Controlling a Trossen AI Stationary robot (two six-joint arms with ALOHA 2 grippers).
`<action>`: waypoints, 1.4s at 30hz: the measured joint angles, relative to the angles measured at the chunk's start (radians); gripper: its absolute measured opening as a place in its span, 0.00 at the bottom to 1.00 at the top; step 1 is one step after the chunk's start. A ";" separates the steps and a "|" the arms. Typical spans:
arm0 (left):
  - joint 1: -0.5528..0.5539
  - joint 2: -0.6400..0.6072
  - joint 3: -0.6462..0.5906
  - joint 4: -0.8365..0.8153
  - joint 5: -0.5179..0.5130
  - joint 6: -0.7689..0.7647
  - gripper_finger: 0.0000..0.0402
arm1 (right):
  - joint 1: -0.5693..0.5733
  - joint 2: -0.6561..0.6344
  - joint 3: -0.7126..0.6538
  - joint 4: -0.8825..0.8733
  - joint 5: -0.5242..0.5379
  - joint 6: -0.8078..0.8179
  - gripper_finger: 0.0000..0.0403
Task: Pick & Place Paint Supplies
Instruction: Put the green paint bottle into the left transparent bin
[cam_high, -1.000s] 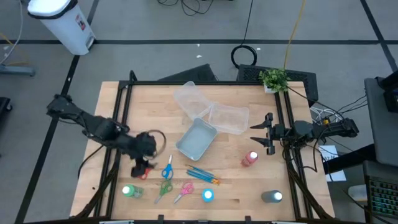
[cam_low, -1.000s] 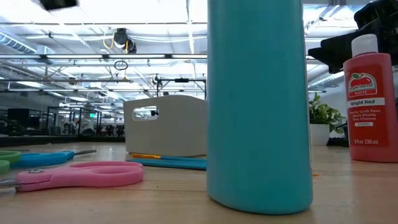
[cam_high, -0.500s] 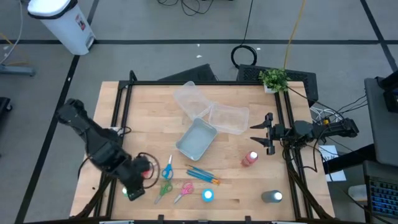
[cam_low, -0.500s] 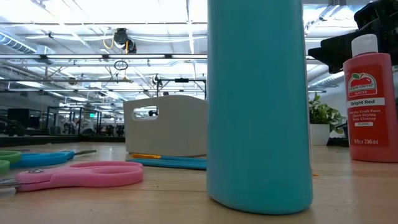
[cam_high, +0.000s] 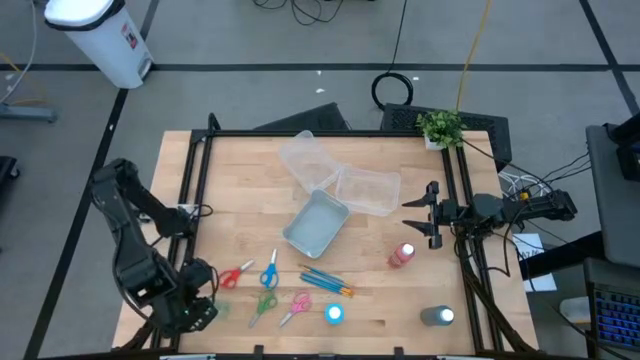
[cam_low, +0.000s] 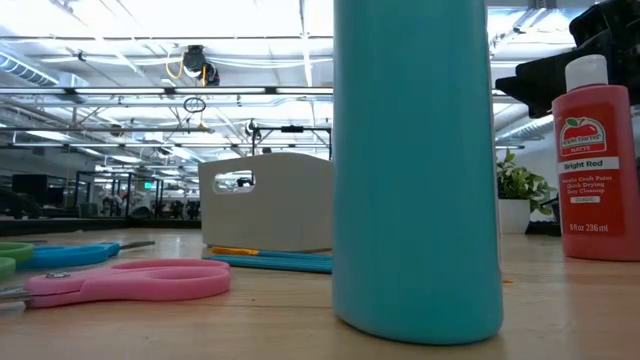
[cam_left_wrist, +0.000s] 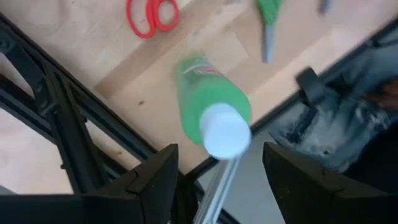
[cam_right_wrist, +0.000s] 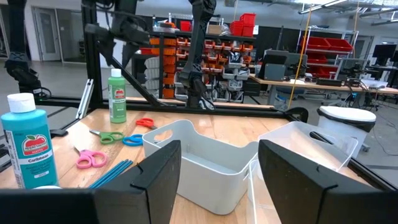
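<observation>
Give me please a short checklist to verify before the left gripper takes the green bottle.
1. Left gripper open: ok, its fingers stand apart.
2. Green bottle upright: ok; the right wrist view shows it standing.
3. Bottle lined up between the fingers: ok, its white cap sits over the gap in the left wrist view.
4. Red scissors apart from the bottle: ok.
5. Table edge near the bottle: not ok, it stands close to the frame rail.
6. Right gripper out of the way: ok, waiting open at the table's right side.
</observation>
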 joint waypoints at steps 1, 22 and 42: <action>-0.008 0.000 -0.015 0.000 0.000 -0.016 0.60 | 0.000 0.000 0.000 0.000 0.000 0.000 0.52; -0.037 0.000 -0.074 0.021 -0.127 0.027 0.60 | 0.000 0.000 0.000 0.000 0.000 0.000 0.52; -0.036 0.025 -0.075 0.063 -0.104 0.113 0.60 | 0.000 0.000 0.000 0.000 0.000 0.000 0.52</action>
